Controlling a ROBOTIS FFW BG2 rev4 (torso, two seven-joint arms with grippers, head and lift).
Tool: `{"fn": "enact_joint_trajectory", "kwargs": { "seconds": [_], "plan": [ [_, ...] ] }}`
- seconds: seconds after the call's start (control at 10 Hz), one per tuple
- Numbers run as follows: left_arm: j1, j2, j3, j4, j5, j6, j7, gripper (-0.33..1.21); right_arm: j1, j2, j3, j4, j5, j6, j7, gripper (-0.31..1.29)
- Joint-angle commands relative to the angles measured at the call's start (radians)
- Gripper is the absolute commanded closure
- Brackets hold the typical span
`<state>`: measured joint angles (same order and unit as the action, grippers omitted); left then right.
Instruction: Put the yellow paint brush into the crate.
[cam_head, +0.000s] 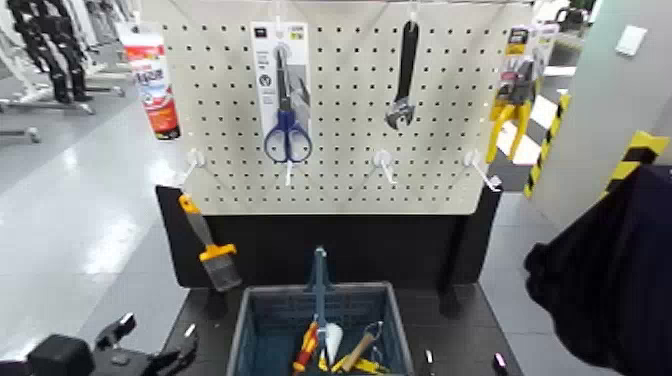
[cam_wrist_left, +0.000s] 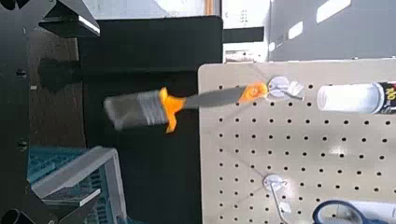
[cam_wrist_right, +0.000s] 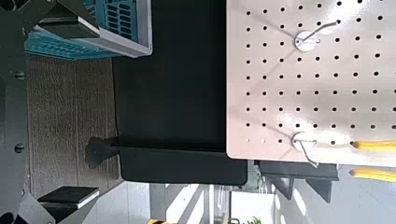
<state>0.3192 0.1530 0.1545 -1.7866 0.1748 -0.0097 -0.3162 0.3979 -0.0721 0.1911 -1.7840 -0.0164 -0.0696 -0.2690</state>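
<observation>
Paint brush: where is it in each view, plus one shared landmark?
Head view: paint brush left of centre, hanging from a hook, bristles down.
Left wrist view: upper middle, bristles toward the picture's left.
Right wrist view: not in it.
Shared landmark: pegboard, in all three.

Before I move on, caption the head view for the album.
Yellow brush hanging on its hook, crate below, left hand open.

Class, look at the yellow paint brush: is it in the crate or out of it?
Out: the paint brush hangs from a pegboard hook, outside the crate.
</observation>
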Motion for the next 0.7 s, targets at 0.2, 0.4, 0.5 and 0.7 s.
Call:
{"fn": "enact_joint_trajectory", "kwargs": {
  "seconds": [0.2, 0.4, 0.5, 0.7],
  "plan": [
    [-0.075, 0.088, 0.054, 0.023, 0.032, 0.071, -0.083, 0.11, -0.002, -0.001, 0.002, 0.000, 0.000, 0.005, 0.001, 0.11],
    [-0.130, 0.132, 0.066, 0.055, 0.069, 0.119, -0.149, 0.11, -0.002, 0.000, 0.002, 0.002, 0.000, 0.005, 0.001, 0.11],
    [-0.157, 0.154, 0.074, 0.075, 0.084, 0.135, -0.184, 0.11, -0.002, 0.000, 0.002, 0.002, 0.000, 0.005, 0.001, 0.11],
    [-0.203, 0.192, 0.077, 0.108, 0.101, 0.154, -0.211, 0.11, -0.002, 0.000, 0.002, 0.002, 0.000, 0.007, 0.001, 0.11]
  ]
}}
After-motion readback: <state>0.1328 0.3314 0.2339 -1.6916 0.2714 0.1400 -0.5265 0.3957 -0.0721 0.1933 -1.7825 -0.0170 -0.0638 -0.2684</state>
